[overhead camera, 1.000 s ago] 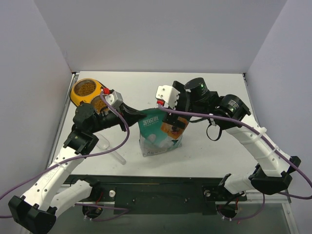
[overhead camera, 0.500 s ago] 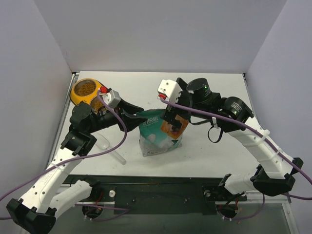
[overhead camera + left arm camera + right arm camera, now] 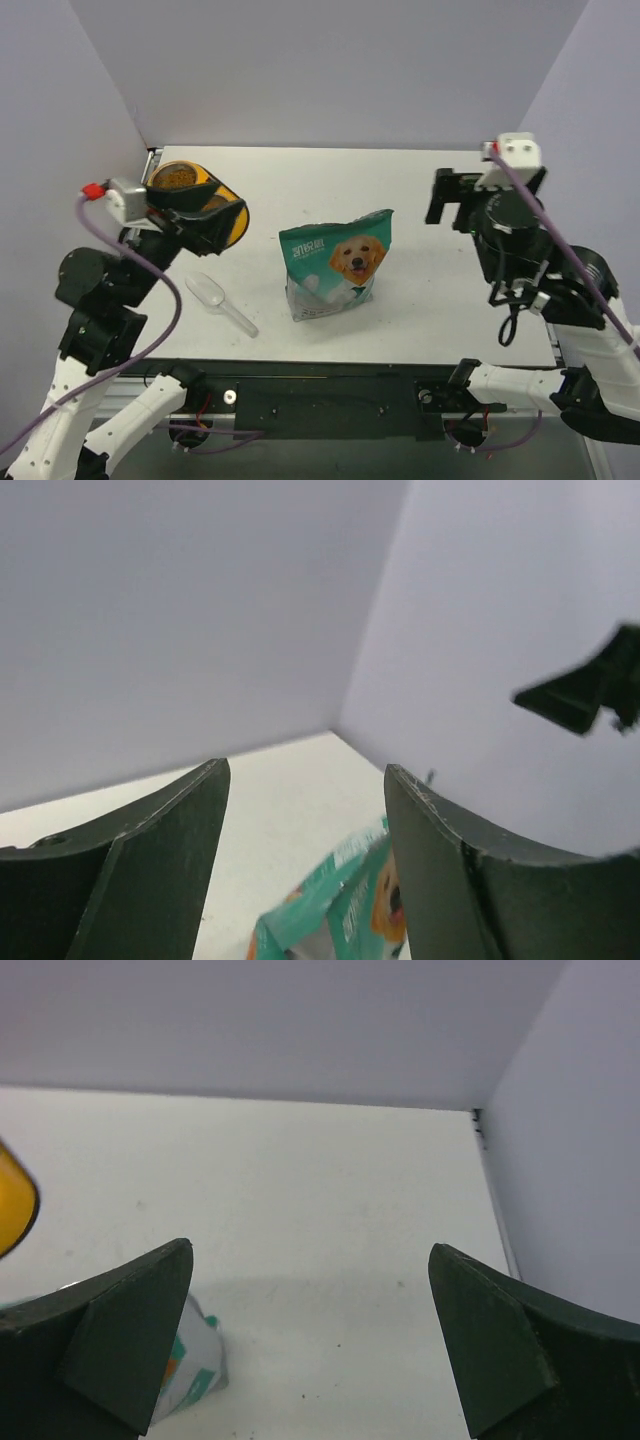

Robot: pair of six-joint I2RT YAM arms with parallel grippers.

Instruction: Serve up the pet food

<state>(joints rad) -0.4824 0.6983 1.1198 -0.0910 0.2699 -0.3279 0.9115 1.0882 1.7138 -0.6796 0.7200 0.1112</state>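
**Overhead view.** A white table (image 3: 420,300) carries an upright teal-and-white pouch printed with a golden retriever face (image 3: 337,262) at its centre. A clear plastic scoop (image 3: 220,302) lies to the pouch's left, apart from it. A yellow double-bowl feeder (image 3: 207,181) sits at the far left corner. The pet food, small brown dry kibble (image 3: 175,178), fills the feeder's far bowl. The left gripper (image 3: 215,212) crosses the near bowl in this view and hides its contents. The right gripper (image 3: 452,200) is raised at the right side, well apart from pouch, feeder and kibble. Only this view shows the kibble and the scoop.

**Left wrist view.** The dark fingers (image 3: 150,870) are spread with nothing between them. The pouch's top edge shows low in the gap, and part of the right arm shows against the right side wall.

**Right wrist view.** The fingers (image 3: 120,1350) are spread wide and empty over bare table. A corner of the pouch shows beside the left finger, and a sliver of the yellow feeder sits at the left edge.

Whether the pouch holds kibble cannot be told.
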